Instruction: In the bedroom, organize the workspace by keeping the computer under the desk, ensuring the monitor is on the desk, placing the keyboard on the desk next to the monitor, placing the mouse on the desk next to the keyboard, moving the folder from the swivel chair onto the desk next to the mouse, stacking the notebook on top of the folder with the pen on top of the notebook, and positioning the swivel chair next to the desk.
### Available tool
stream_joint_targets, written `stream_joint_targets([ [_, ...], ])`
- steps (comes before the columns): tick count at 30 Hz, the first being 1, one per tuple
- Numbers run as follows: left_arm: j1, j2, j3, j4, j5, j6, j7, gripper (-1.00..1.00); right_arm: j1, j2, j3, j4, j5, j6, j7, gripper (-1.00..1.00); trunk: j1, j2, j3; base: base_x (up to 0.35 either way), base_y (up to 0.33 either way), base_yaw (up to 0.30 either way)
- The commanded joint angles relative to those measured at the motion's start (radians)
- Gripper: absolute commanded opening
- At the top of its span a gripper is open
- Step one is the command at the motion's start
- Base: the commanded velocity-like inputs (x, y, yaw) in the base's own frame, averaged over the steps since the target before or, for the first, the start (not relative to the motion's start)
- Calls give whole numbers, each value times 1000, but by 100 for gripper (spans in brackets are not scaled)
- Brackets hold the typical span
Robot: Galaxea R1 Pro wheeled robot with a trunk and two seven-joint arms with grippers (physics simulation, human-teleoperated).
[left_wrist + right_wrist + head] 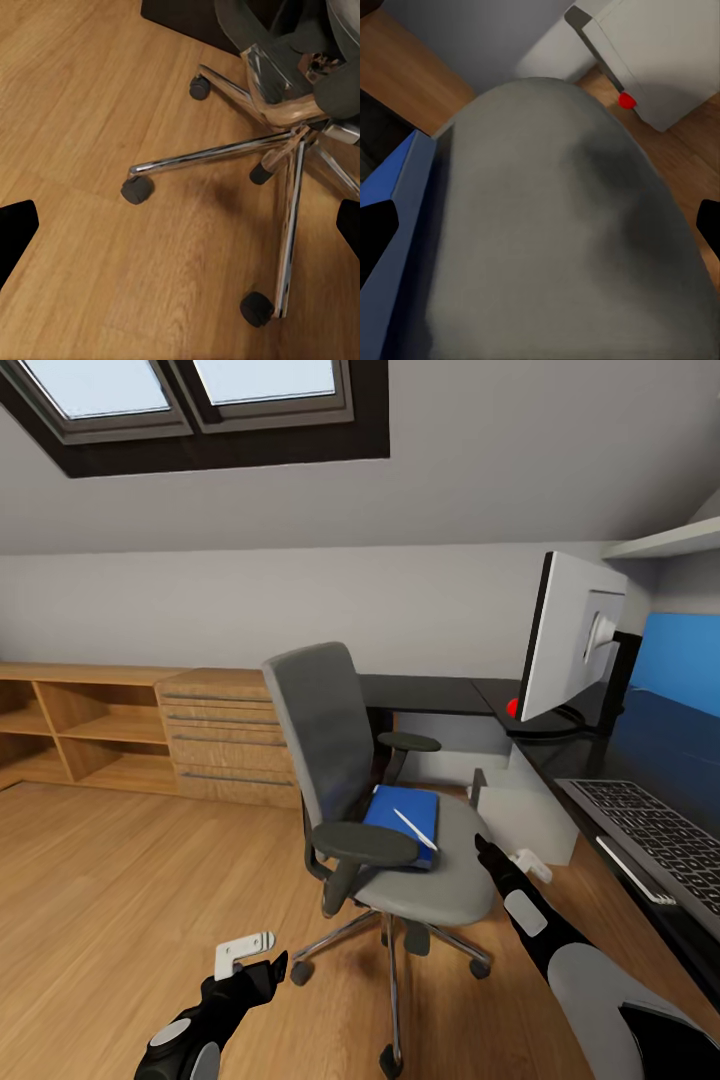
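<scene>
The grey swivel chair (330,740) stands on the wood floor left of the black desk (440,695). On its seat lies the blue folder (400,810) with the white pen (413,828) on top; the notebook and the mouse are out of view. The monitor (570,640) stands on the desk with its pale back towards me, and the keyboard (650,830) lies nearer. Under the desk is the grey computer (525,810), also (660,52). My right gripper (510,858) is open beside the seat's (562,225) right edge, near the folder (405,225). Low beside the chair base (289,135), my left gripper (255,955) is open.
A light-wood chest of drawers (225,735) and open shelves (80,725) line the back wall. A blue wall panel (685,660) hangs behind the desk at right. Open wood floor (120,880) spreads left of the chair. The ceiling slopes, with a skylight (200,390).
</scene>
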Motion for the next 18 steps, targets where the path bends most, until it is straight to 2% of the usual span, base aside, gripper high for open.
stream_joint_targets([
  [1, 0, 0, -1, -2, 11, 3, 9, 100, -1, 0, -3, 2, -11, -3, 8, 100, 0, 0, -1, 0, 0, 0],
  [18, 0, 0, -1, -1, 11, 3, 9, 100, -1, 0, -4, 31, -11, -3, 4, 100, 0, 0, -2, 0, 0, 0],
])
